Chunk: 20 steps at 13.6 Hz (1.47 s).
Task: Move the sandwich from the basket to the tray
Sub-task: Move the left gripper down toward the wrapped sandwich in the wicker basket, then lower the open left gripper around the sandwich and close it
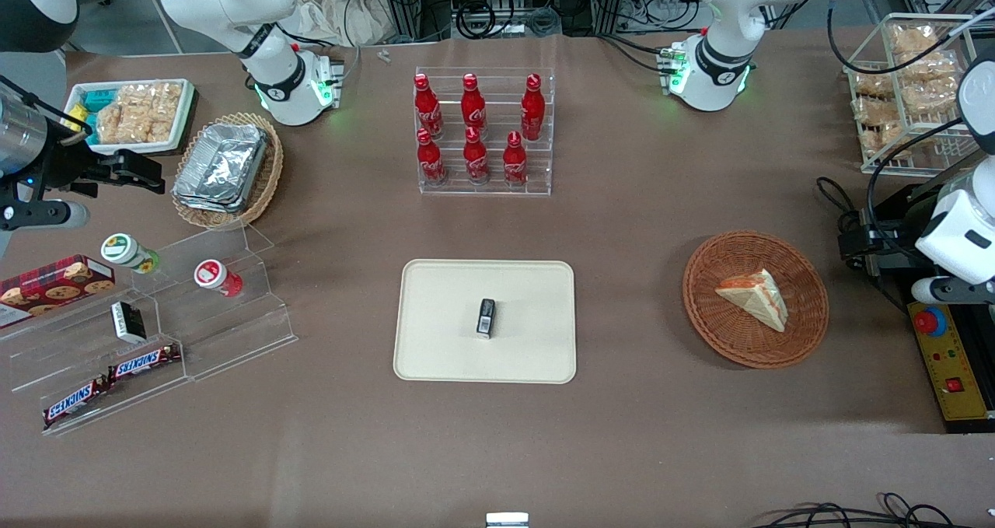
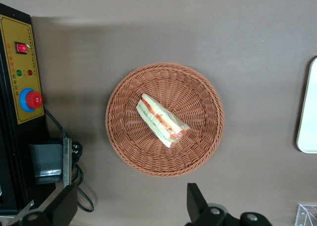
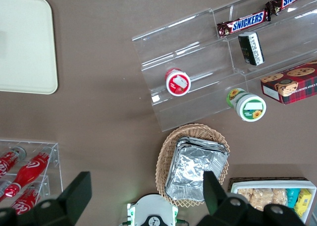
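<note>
The sandwich (image 1: pixel 755 298) (image 2: pixel 161 120), a pale wedge with orange-red and green filling, lies in the round reddish-brown basket (image 1: pixel 801 333) (image 2: pixel 130 151). The cream tray (image 1: pixel 435 341) (image 2: pixel 307 122) lies flat mid-table, toward the parked arm from the basket; a small dark packet (image 1: pixel 485 317) rests on it. My gripper (image 1: pixel 853 242) (image 2: pixel 131 206) hangs well above the table, open and holding nothing. It is apart from the basket, next to its rim on the working arm's side. Its fingers (image 2: pixel 197 202) stand wide apart.
A black control box with a yellow panel and red stop button (image 1: pixel 930 322) (image 2: pixel 30 99) sits close beside the basket, cables (image 2: pixel 79 198) trailing from it. A clear rack of red bottles (image 1: pixel 482 131) stands farther from the front camera than the tray. A wire snack rack (image 1: pixel 909 85) is near the working arm's base.
</note>
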### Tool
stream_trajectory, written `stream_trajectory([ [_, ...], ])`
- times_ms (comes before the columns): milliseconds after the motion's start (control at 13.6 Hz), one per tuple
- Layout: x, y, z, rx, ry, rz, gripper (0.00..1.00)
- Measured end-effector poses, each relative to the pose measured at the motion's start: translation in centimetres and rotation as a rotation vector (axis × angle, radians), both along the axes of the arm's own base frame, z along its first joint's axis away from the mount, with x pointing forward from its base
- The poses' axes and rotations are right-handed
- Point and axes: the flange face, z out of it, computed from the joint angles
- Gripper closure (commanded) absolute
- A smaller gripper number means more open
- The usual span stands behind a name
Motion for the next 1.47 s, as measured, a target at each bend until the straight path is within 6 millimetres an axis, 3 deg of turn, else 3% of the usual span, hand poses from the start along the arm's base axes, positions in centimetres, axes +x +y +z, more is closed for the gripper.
stream_trajectory([
  [367,0.0,-0.2,-0.2,0.0,0.005,-0.003,0.01],
  [587,0.5,0.0,-1.7,0.003,0.029,0.067,0.01],
  [807,1.5,0.1,-5.0,0.011,0.012,0.316,0.01],
  [1101,1.4,-0.1,-12.3,0.031,0.034,0.607,0.01],
  [1468,1.5,-0.9,-15.8,0.041,0.04,0.74,0.01],
])
